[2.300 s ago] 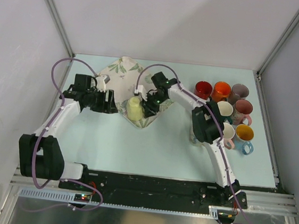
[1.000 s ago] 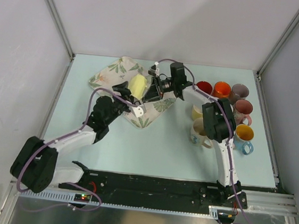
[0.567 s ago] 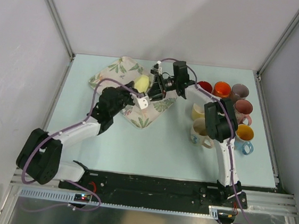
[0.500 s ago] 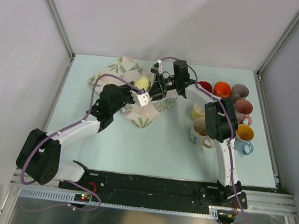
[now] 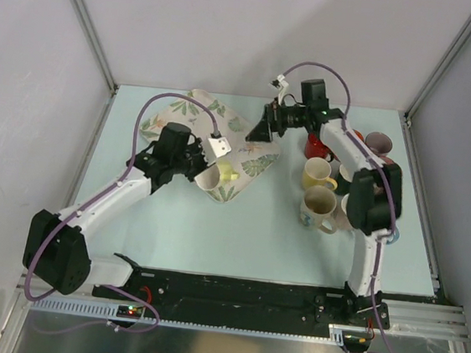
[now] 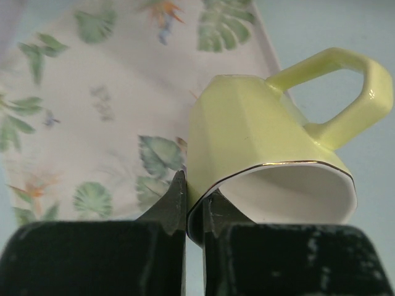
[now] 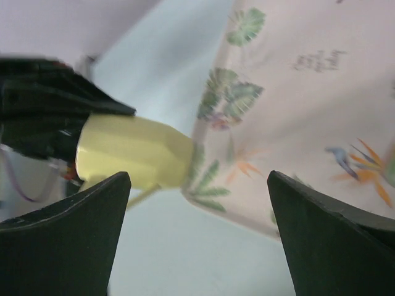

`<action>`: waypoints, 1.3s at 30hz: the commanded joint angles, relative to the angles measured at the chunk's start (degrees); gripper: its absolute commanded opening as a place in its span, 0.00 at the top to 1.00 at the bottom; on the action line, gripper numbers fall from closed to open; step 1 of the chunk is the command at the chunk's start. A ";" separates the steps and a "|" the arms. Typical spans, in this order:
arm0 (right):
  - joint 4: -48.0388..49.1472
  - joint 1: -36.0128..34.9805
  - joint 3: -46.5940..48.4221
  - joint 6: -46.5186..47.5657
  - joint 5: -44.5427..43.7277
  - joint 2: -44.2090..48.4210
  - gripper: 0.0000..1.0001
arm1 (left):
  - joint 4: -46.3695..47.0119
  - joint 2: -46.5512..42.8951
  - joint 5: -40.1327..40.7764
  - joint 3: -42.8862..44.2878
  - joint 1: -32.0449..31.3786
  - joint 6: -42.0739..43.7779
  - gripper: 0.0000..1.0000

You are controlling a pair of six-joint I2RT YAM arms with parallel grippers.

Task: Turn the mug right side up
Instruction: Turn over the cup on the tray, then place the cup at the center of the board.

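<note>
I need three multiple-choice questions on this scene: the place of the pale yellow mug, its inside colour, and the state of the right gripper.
1. Where is the pale yellow mug?
A) at the near corner of the floral cloth
B) among the mugs on the right
C) beside the arm bases
2. What colour is its inside?
A) red
B) white
C) black
3. How is the right gripper?
A) shut on the mug
B) shut on the cloth
C) open, holding nothing
Answers: 1 A: the top view shows it there, held by the left gripper. 2 B: the left wrist view looks into it. 3 C: its fingers stand wide apart.
</note>
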State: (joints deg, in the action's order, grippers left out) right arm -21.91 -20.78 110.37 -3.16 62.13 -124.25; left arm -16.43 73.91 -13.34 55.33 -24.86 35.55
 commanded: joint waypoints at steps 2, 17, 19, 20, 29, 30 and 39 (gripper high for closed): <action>12.37 -0.81 -21.89 25.12 -13.14 22.79 0.01 | -10.37 -0.41 -7.00 6.69 0.58 -7.59 1.00; -19.84 -14.51 -18.27 64.62 -22.76 20.34 0.28 | -18.74 11.25 -12.55 18.14 0.68 -16.79 1.00; -18.94 -15.47 -17.29 62.75 -23.06 19.08 0.32 | -18.80 11.80 -12.44 18.39 0.69 -17.46 1.00; -18.29 -15.89 -17.12 62.22 -23.44 18.71 0.34 | -18.81 12.10 -12.56 18.49 0.69 -18.02 1.00; -18.01 -17.40 -17.73 62.47 -26.43 17.02 0.89 | -18.99 14.59 -14.15 20.02 0.67 -23.63 0.98; -17.69 -17.25 -18.39 62.39 -26.66 17.20 0.95 | -18.95 14.77 -13.76 20.27 0.64 -24.23 0.94; -12.29 -9.98 -30.81 57.35 -23.38 24.90 1.00 | -20.45 15.72 -3.34 20.89 2.56 -29.09 0.31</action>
State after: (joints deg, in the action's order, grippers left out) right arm -37.54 -34.20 83.22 56.86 37.17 -105.67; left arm -37.56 90.15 -21.06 74.37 -23.53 10.04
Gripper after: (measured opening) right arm 0.227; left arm 0.627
